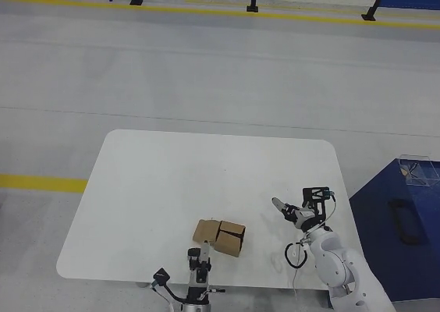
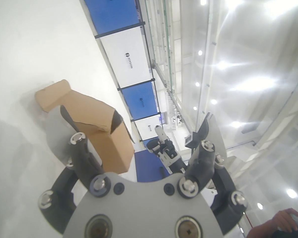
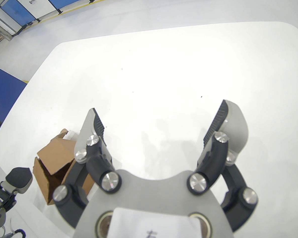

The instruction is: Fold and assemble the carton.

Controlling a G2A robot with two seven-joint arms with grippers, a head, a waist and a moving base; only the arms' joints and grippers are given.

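Grey-and-black left gripper (image 2: pixel 135 113): fingers wide apart, holding nothing. It sits just beside the robot-side left corner of the carton (image 1: pixel 220 236). One finger (image 2: pixel 55 127) overlaps the cardboard in the left wrist view; can't tell if they touch.

Right gripper (image 3: pixel 159 107): fingers also spread, nothing between them. It is well off to the right of the carton and apart from it. White sticker (image 3: pixel 151 226) on its base carries small dark print, cut off and unreadable.

Carton: plain brown cardboard, partly formed, lying on its side. Its long axis runs roughly left-right, slightly skewed. Loose lighter flaps stick out at the left end. A dark open mouth shows in the right wrist view, on the side turned toward that camera. A narrow dark gap between flaps shows in the left wrist view.

White table (image 1: pixel 204 171) lies under the carton, with its robot-side edge close by and most of its surface beyond the carton.

Blue and white wall panels (image 2: pixel 129 58), far past the carton, each carry a small logo with a line of print. Blue cabinet (image 1: pixel 407 234) stands right of the carton, beyond the right gripper.
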